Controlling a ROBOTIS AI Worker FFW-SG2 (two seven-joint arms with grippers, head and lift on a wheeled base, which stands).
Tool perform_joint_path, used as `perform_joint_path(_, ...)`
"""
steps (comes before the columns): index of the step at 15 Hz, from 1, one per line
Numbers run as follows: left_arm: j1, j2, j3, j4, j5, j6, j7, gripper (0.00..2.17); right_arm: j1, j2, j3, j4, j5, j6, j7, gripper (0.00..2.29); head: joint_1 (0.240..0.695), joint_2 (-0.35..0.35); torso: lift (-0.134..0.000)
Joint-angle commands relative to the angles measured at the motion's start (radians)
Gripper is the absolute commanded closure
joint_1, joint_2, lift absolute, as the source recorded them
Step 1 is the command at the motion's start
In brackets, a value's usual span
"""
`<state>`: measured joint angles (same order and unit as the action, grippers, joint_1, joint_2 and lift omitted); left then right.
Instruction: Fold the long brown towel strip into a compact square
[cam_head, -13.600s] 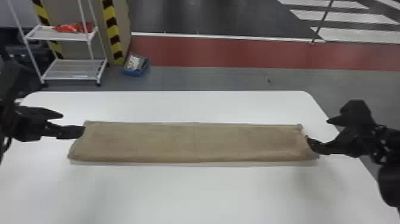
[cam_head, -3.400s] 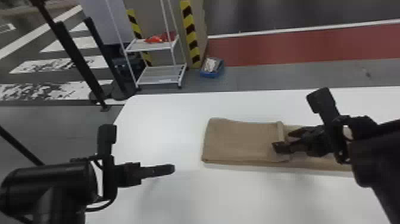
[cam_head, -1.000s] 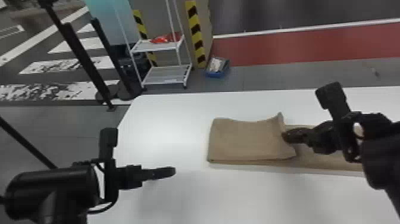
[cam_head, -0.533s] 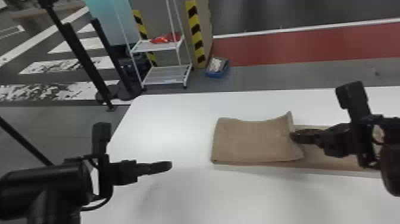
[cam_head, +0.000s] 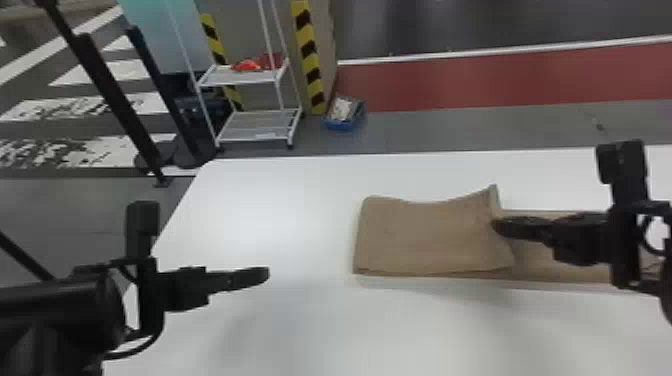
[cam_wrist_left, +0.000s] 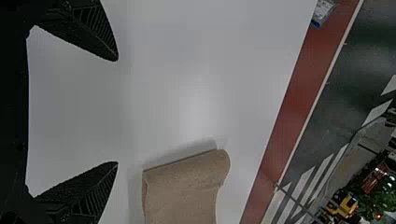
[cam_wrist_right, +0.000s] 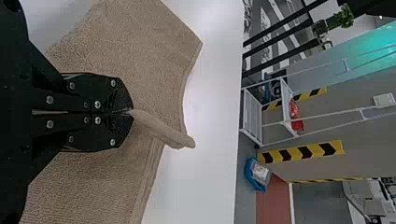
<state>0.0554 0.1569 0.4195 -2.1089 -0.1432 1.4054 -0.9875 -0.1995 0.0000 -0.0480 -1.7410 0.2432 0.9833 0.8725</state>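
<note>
Now: fold 1, maybe nearly done | right gripper (cam_wrist_right: 132, 112): pinched on towel (cam_head: 430, 240) edge | left gripper (cam_wrist_left: 117, 111): fingers wide apart | towel: on table (cam_head: 280, 215), part doubled over | next: lay edge flat, let go

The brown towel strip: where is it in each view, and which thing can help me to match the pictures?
Head view: towel strip on the table, right of centre, at the right gripper.
Left wrist view: towel strip, its folded end, beyond the open left gripper.
Right wrist view: towel strip, around the right gripper, which pinches a fold.
Shared landmark: blue bin on the floor.
</note>
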Motion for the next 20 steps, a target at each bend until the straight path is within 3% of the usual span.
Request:
perform_joint_path(1,-0.008,0.000,-0.007,0.001,0.001,-0.001,0.006,0.09,0.002,0.001,-0.036,0.001,-0.018,0.001,0.006,1.17,0.695,0.213,-0.125)
perform_joint_path(4,-0.008,-0.004,-0.005,0.000,0.001,-0.001,0.004,0.09,0.017,0.001,-0.135,-0.112,-0.088,0.114,0.022,1.17,0.695,0.198,-0.125)
perform_joint_path(7,-0.011,-0.004,-0.010,0.017,0.002,-0.019,0.007,0.09,0.018,0.001,-0.130,0.011,-0.056,0.001,0.002,1.17,0.695,0.162,-0.125)
perform_joint_path(12,-0.005,-0.004,0.004,0.018,0.002,-0.019,0.006,0.09,0.029,0.001,-0.254,-0.107,-0.133,0.133,0.030,1.17,0.695,0.137,-0.125)
perform_joint_path(15,-0.006,-0.007,0.008,0.027,0.019,-0.029,0.009,0.09,0.054,0.001,-0.254,-0.032,-0.117,0.016,0.011,1.17,0.695,0.120,-0.125)
perform_joint_path(18,-0.005,-0.014,0.002,0.023,0.014,-0.026,0.010,0.09,0.032,0.001,-0.274,-0.077,-0.137,0.090,0.025,1.17,0.695,0.108,-0.125)
perform_joint_path(20,-0.005,-0.013,0.008,0.026,0.013,-0.026,0.009,0.09,0.026,0.001,-0.365,-0.107,-0.177,0.127,0.028,1.17,0.695,0.098,-0.125)
